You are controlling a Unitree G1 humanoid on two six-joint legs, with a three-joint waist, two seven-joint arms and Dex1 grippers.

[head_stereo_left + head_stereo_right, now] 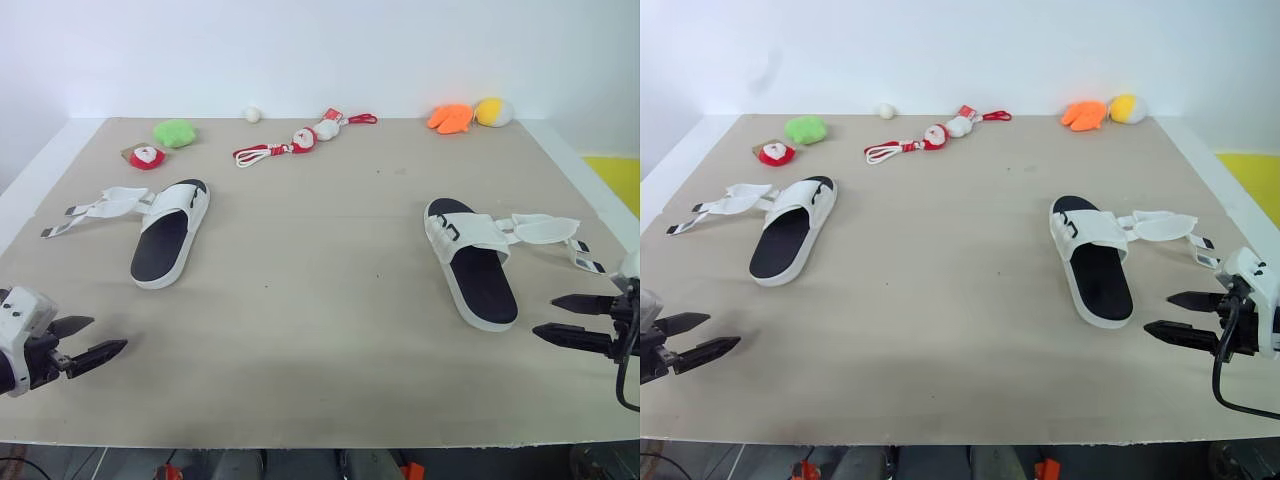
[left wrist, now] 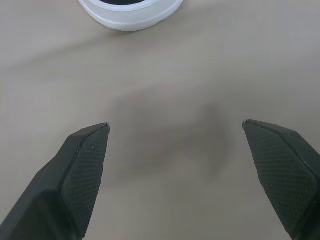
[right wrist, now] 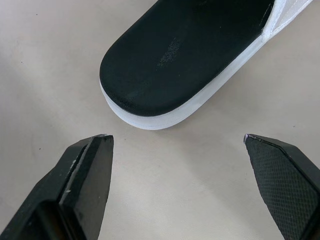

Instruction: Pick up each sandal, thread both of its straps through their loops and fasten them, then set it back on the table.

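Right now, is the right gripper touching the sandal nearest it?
Apart. In the right wrist view, a strip of bare table lies between the open right gripper and the rounded end of the sandal.

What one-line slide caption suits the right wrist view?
Open right gripper faces one end of a white sandal on the table.

Bright even light, soft shadows

Open pincer near sandal heel
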